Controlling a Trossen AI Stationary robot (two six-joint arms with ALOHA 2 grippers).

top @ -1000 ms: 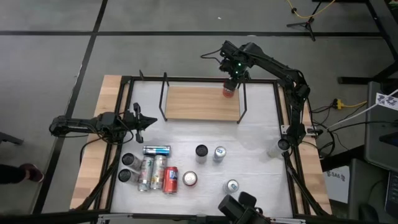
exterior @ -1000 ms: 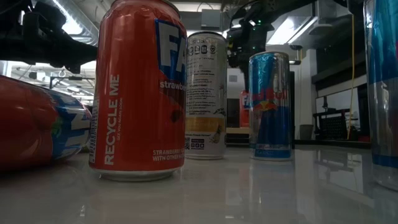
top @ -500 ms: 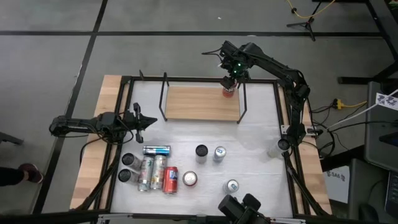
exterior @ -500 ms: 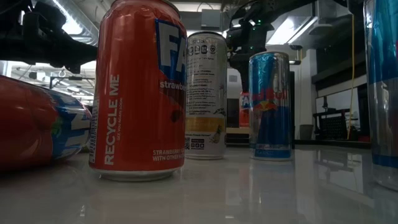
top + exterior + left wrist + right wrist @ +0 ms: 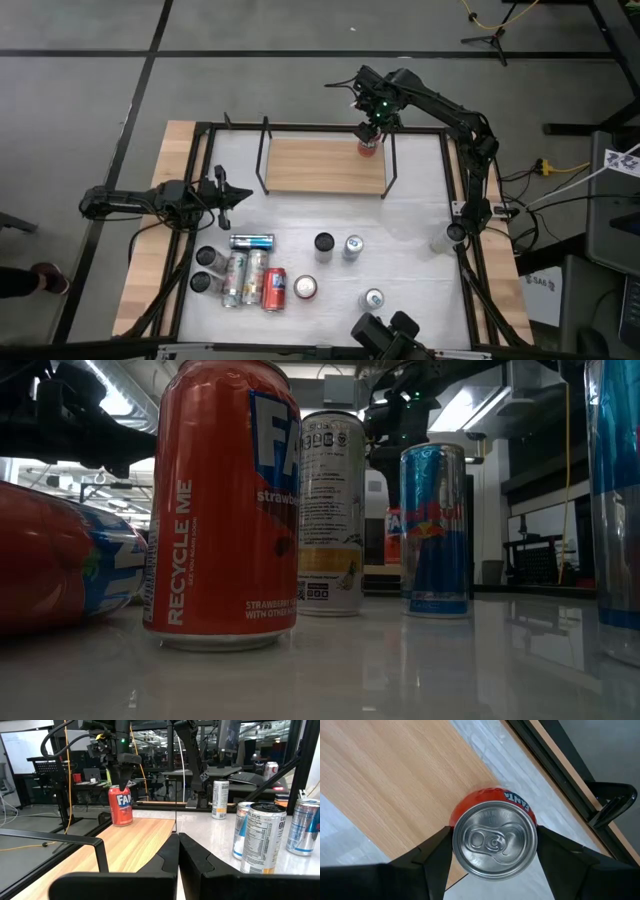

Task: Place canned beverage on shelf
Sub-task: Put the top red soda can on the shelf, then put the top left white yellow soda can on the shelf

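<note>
A red Fanta can (image 5: pixel 495 840) stands upright on the far right corner of the shelf (image 5: pixel 322 165), a light-wood board with black rod uprights. It also shows in the left wrist view (image 5: pixel 120 806) and the high view (image 5: pixel 368 148). My right gripper (image 5: pixel 370 133) is right above the can, pointing down, and is part open around its top. My left gripper (image 5: pixel 178 845) is shut and empty at the table's left side (image 5: pixel 224 195), level with the shelf's near edge. My right gripper pinches the red can's top rim (image 5: pixel 456 851) between its two fingers, one on each side of the lid. The fingers come from above, pointing down. The can is upright, its bottom (image 5: pixel 121 823) on the shelf board.
Several cans are on the white tabletop near the front: a blue one lying down (image 5: pixel 251 241), a red one (image 5: pixel 275 289), a cluster at the left (image 5: pixel 225 275), and single cans (image 5: pixel 324 243) (image 5: pixel 352 246) (image 5: pixel 372 299). Black frame rails (image 5: pixel 458 180) run along the table's edges.
My right gripper has stayed at the red can, which has stayed upright on the shelf board. In the last half second it has kept still.
</note>
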